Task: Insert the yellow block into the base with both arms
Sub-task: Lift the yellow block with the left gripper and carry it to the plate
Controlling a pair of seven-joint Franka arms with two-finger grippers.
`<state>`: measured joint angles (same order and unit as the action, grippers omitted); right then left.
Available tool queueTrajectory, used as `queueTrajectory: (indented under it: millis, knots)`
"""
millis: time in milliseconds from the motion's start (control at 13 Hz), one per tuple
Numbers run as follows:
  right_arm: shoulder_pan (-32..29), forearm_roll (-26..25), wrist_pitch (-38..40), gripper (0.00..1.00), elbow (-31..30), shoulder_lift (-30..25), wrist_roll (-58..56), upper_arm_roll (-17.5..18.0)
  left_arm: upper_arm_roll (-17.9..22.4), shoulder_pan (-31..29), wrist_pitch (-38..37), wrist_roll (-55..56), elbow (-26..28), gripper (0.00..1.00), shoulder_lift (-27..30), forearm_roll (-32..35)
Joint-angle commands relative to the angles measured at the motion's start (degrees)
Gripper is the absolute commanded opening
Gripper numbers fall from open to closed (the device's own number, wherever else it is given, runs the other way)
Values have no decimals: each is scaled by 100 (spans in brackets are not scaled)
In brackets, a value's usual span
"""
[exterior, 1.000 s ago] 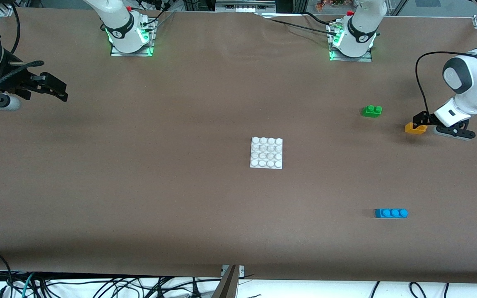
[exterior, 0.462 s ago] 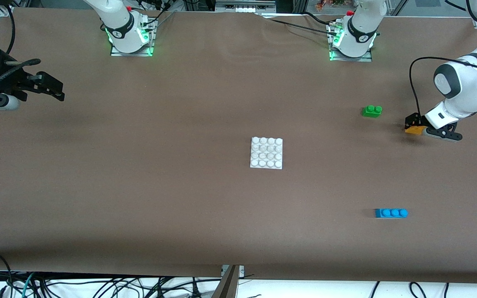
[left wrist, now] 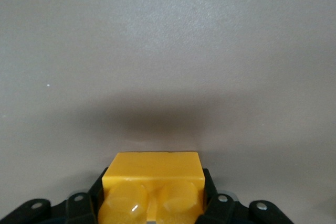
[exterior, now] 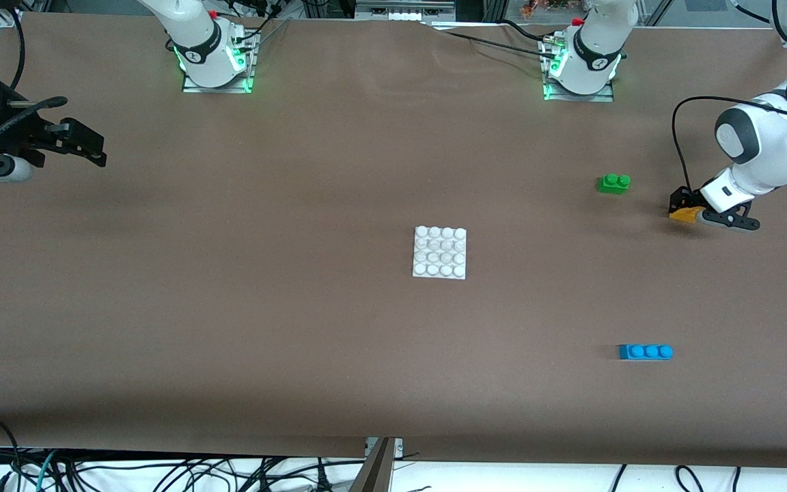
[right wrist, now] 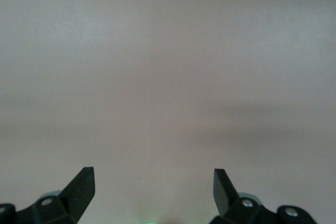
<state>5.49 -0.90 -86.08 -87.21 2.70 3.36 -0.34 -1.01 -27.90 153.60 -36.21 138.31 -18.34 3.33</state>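
A: Starting at the right arm's end of the table, what is there?

B: The right gripper hangs above the bare brown table, its fingers spread wide with nothing between them. That arm waits.

A: And in the middle?

B: The base lies flat, studs up, well apart from both grippers.

A: Then toward the left arm's end?

B: A green brick sits farther from the front camera than the base. A blue brick lies nearer to that camera. Past the green brick, close to the table's end, the left gripper is down at the yellow block.

A: Does it have the block?

B: Yes. In the left wrist view the black fingers press against both sides of the yellow block, studs facing up. Whether it touches the table I cannot tell.
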Motion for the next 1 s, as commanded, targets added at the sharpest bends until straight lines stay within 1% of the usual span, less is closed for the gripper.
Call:
queueTrajectory:
  millis: [0, 77, 154, 308, 385, 538, 615, 769, 923]
  knots:
    - [-48, -25, 83, 100, 134, 56, -108, 17, -74, -22, -31, 17, -84, 12, 58, 81]
    - [-40, -25, 83, 100, 134, 56, -91, 17, -135, -14, -162, 35, -111, 12, 216, 81]
    - [-48, -16, 83, 100, 134, 47, -99, 17, -301, -22, -424, 70, -215, 12, 400, 72]
    - [-57, -16, 83, 100, 134, 56, -99, 8, -670, -22, -1336, 525, -548, 12, 708, 54]
    - [-57, -16, 83, 100, 134, 47, -99, 8, -898, -14, -1898, 797, -846, 12, 805, 54]
    - [-66, -16, 83, 100, 134, 47, -99, 8, -1303, -22, -3032, 1289, -1583, 12, 815, 54]
    - [-66, -16, 83, 100, 134, 56, -99, 8, -1531, -14, -3429, 1501, -1883, 12, 815, 54]
    - [-75, -16, 92, 100, 134, 47, -108, 8, -2049, -14, -3966, 2150, -2376, 12, 806, 54]
    - [-75, -7, 83, 100, 134, 56, -108, 8, -2594, -14, -4197, 2931, -2720, 12, 762, 45]
